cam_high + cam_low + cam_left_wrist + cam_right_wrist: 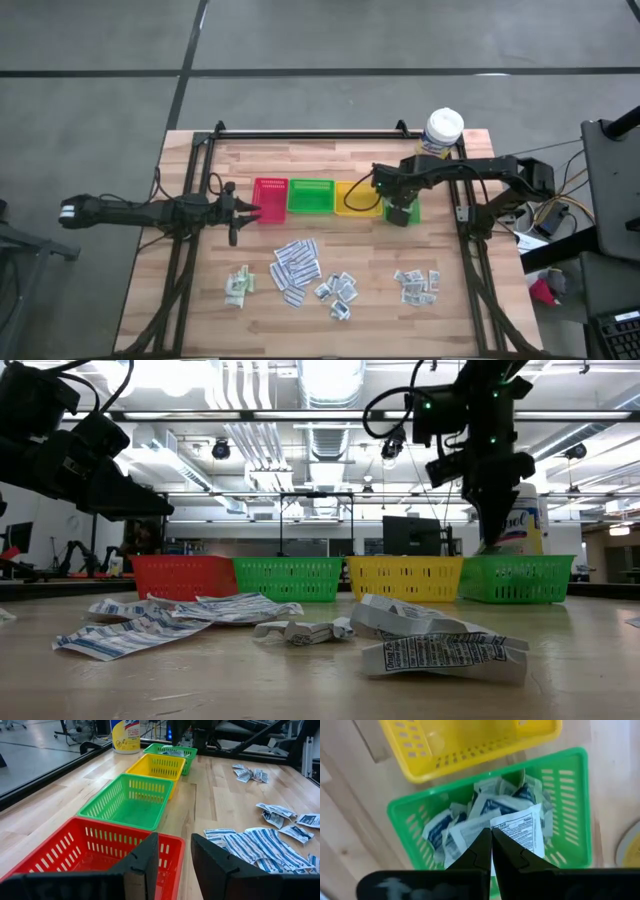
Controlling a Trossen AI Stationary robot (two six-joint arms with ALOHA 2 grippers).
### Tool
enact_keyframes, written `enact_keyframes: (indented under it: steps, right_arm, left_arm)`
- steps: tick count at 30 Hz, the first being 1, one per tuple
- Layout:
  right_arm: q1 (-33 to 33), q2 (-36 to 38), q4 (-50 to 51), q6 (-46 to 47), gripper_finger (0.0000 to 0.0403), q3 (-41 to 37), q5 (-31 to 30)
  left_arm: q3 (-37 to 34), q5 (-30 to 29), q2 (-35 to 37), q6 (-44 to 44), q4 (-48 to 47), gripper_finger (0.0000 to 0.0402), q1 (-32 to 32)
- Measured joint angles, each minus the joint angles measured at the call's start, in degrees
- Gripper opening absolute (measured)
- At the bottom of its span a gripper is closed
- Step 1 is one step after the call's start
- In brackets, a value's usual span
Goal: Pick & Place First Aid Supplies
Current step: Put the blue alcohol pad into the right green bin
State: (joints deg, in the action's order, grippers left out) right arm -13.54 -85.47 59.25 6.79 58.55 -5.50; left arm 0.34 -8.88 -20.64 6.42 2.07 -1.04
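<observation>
Four trays stand in a row: red (270, 200), green (311, 197), yellow (358, 198) and a second green one (400, 815) at the right. This last tray holds several first aid packets (450, 830). My right gripper (491, 837) hangs over it, pointing down, shut on a white printed packet (520, 827). More packets lie on the near half of the table: pale green sachets (238, 285), long white strips (296, 268), small squares (338, 290) and more squares (416, 284). My left gripper (175, 860) waits open by the red tray's left end. My right gripper pinches the white printed packet by an edge (496, 831) between its two fingertips, coming from above and pointing down. The packet hangs below the fingers, clear of the packets in the green tray underneath. Which edge it has, the fingers themselves hide.
A white-lidded, yellow-labelled tub (443, 132) stands at the table's far right corner, behind the right green tray. A dark frame (300, 132) runs along the far edge and both sides of the table. Bare wood lies between the trays and the packet piles.
</observation>
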Motion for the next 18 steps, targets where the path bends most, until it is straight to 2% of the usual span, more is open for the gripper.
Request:
enact_keyframes:
  steps: [18]
  right_arm:
    - [-0.02,0.00,-3.33,0.07,0.0009,-1.16,-0.02]
  left_arm:
    - [0.00,0.02,0.00,0.00,-0.02,0.0113,0.00]
